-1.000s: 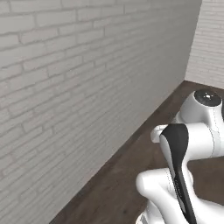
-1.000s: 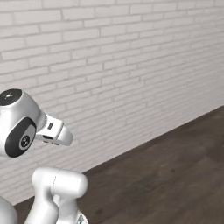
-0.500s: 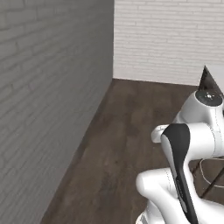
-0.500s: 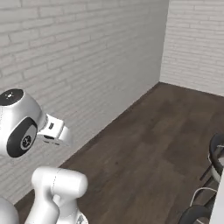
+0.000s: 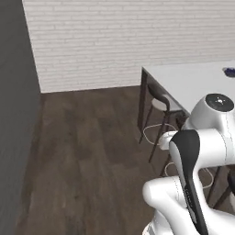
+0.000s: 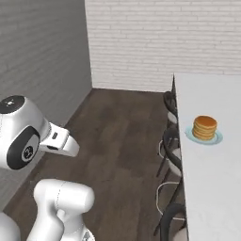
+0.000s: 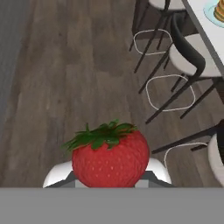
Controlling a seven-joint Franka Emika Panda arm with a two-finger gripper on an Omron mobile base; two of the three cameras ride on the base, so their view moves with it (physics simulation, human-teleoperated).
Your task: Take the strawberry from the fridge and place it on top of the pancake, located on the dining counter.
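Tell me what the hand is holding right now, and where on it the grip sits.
The hand holds the strawberry, gripped low on its red body, leafy top up in the hand view. The fingertips themselves show on either side of the berry.

A: What is the floor (image 5: pixel 92 151) made of?
B: Dark wood planks with visible grain and a dull sheen. The back wall (image 6: pixel 155 37) is whitewashed brick, matt and rough.
A: And the dining counter (image 6: pixel 212 174)?
B: A smooth, plain white top, matt. The chairs (image 7: pixel 188 57) have thin dark frames that look like metal, with pale smooth seats.
A: The strawberry (image 7: pixel 110 157)?
B: Glossy red skin pitted with tiny seeds, under leafy green. The pancake (image 6: pixel 205 127) looks soft and matt golden-brown, on a smooth teal plate (image 6: pixel 215 139)
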